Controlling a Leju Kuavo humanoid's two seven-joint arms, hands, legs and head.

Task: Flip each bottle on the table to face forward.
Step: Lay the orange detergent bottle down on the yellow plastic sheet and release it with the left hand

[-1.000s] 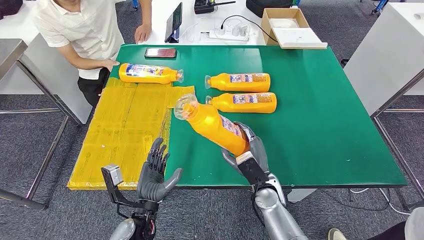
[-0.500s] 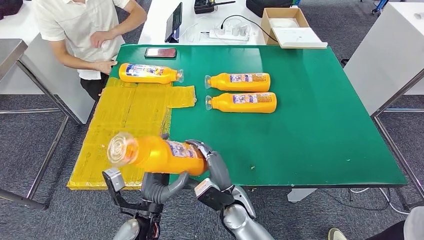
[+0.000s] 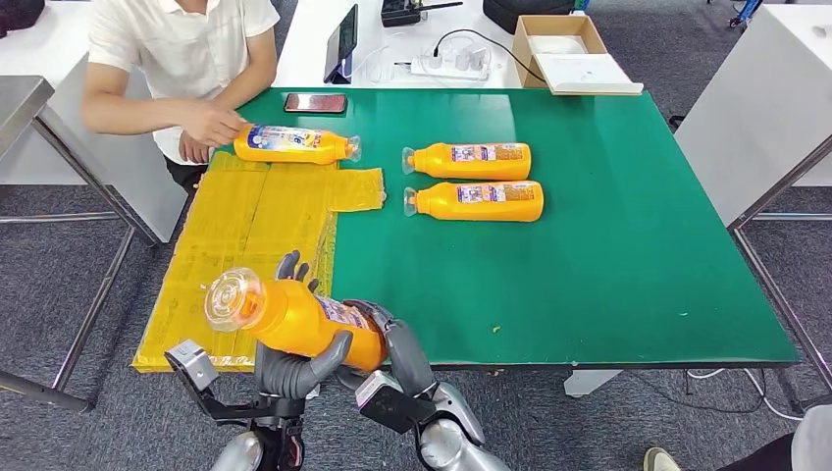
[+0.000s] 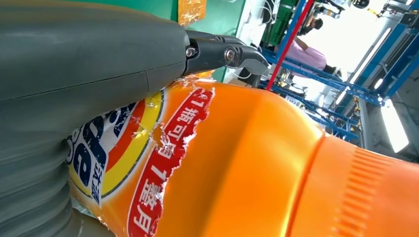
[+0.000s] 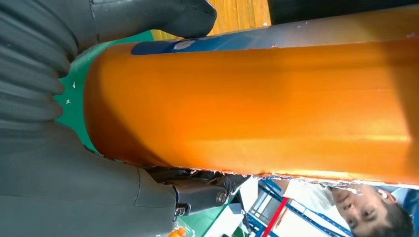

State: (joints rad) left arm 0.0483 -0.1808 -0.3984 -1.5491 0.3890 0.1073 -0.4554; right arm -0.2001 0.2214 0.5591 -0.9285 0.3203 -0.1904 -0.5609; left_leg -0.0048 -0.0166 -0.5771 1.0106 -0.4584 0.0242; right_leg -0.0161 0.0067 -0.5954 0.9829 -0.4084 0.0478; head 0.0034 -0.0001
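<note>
Head view: the green table (image 3: pixel 608 245) takes up most of the scene, with a yellow mat (image 3: pixel 245 245) laid over its left part. A person (image 3: pixel 182 59) in a white shirt stands at the far left corner, one hand touching the base of a bottle on the mat (image 3: pixel 292 144), which lies on its side along the mat's far edge, cap to the right. Two more bottles lie side by side near the middle of the table, caps pointing left: the farther bottle (image 3: pixel 469 160) and the nearer bottle (image 3: pixel 475 200), close together. A cardboard box (image 3: pixel 569 54) sits past the far edge, and a phone (image 3: pixel 315 102) lies flat on the table near the person.

At the near edge, above the mat's corner, the held bottle (image 3: pixel 294 316) is up off the table, tilted with its clear cap toward the left. The right hand (image 3: pixel 397 355) wraps its base end. The left hand (image 3: pixel 294 365) is open against it, thumb and fingers spread, so only the right hand grips it.
</note>
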